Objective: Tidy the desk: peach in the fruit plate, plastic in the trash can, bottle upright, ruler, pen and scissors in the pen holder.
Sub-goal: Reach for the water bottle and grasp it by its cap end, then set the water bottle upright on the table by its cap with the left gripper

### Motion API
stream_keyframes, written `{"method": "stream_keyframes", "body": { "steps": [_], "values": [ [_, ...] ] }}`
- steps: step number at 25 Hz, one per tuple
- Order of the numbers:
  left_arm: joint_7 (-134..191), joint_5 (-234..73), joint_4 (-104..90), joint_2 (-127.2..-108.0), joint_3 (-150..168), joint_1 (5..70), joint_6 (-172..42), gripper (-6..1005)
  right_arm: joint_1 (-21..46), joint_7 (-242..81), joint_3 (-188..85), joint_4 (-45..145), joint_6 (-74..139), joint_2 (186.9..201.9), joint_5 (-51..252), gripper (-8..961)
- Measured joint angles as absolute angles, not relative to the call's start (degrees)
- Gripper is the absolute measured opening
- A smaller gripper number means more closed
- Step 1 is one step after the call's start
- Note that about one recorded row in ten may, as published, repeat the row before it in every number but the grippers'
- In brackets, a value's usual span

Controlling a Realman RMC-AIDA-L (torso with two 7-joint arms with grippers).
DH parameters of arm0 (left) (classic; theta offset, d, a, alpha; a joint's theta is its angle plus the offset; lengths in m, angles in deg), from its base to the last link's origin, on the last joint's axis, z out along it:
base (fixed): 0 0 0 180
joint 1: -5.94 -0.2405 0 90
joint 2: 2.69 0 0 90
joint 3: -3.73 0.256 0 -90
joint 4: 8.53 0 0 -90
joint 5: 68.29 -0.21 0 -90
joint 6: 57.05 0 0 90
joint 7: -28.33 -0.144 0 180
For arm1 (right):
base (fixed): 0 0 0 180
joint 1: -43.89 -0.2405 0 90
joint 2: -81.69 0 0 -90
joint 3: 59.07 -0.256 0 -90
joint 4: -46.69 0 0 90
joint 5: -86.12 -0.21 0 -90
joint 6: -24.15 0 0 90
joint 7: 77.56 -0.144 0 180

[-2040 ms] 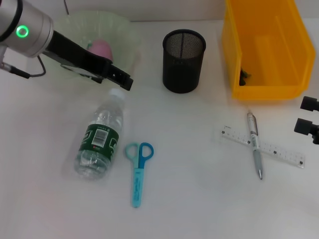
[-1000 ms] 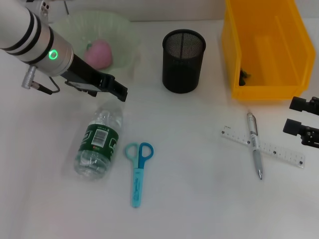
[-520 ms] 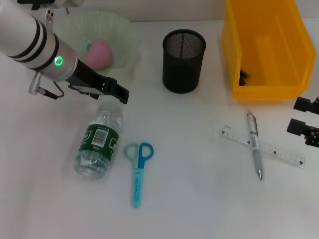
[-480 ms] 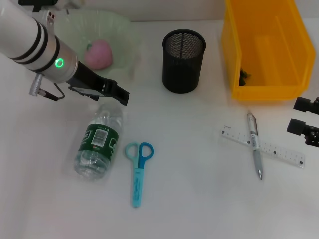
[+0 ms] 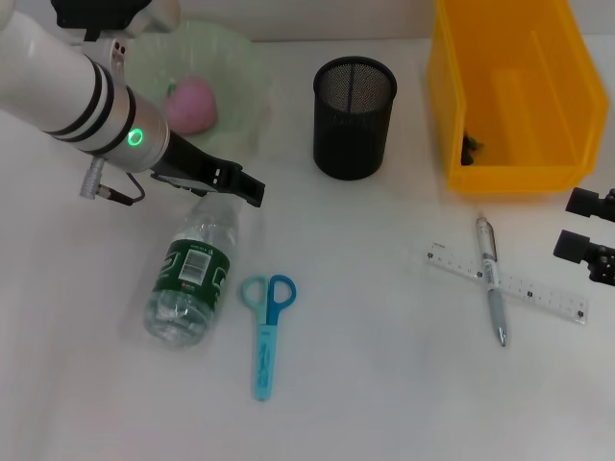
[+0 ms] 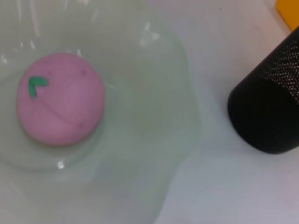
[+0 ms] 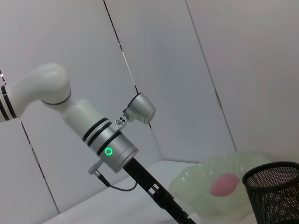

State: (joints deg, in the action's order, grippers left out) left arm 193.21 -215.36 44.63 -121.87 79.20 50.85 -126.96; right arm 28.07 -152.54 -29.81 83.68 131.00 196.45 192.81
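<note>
The pink peach (image 5: pixel 189 104) (image 6: pixel 60 105) lies in the pale green fruit plate (image 5: pixel 235 58) (image 6: pixel 159 121). A clear bottle (image 5: pixel 192 274) with a green label lies on its side, cap toward the plate. My left gripper (image 5: pixel 252 190) hovers right at the bottle's cap. The blue scissors (image 5: pixel 266 327) lie beside the bottle. The pen (image 5: pixel 491 279) lies crossed over the clear ruler (image 5: pixel 538 292) at the right, and my right gripper (image 5: pixel 584 226) stands open just right of them. The black mesh pen holder (image 5: pixel 354 115) stands empty. A small dark piece (image 5: pixel 471 146) sits in the yellow trash can (image 5: pixel 538 154); whether it is the plastic I cannot tell.
The trash can stands at the back right, close behind the pen and ruler. The pen holder stands between the plate and the trash can. In the right wrist view the left arm (image 7: pixel 112 149) reaches down to the left of the plate (image 7: pixel 210 179) and the pen holder (image 7: pixel 273 191).
My left arm has swung away from over the plate and come down toward the bottle's cap. The right gripper edged inward, then drew back a little. The peach stays in the plate.
</note>
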Motion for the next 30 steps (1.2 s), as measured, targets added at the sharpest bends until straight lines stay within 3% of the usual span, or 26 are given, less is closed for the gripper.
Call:
{"method": "stream_keyframes", "body": {
  "steps": [17,21,30],
  "values": [
    [193.05,-215.03,43.68,-121.87,84.79,49.16,-121.21,783,27.55,-152.53,-29.81,82.29,130.61,196.43,192.73,742],
    [192.75,-215.02,43.67,-121.87,85.53,48.73,-120.17,561,27.72,-152.53,-29.83,82.28,130.59,196.49,192.72,742],
    [190.43,-214.94,45.02,-121.85,86.37,47.27,-119.70,477,27.99,-152.48,-29.90,82.28,130.58,196.48,192.68,741]
  ]
}}
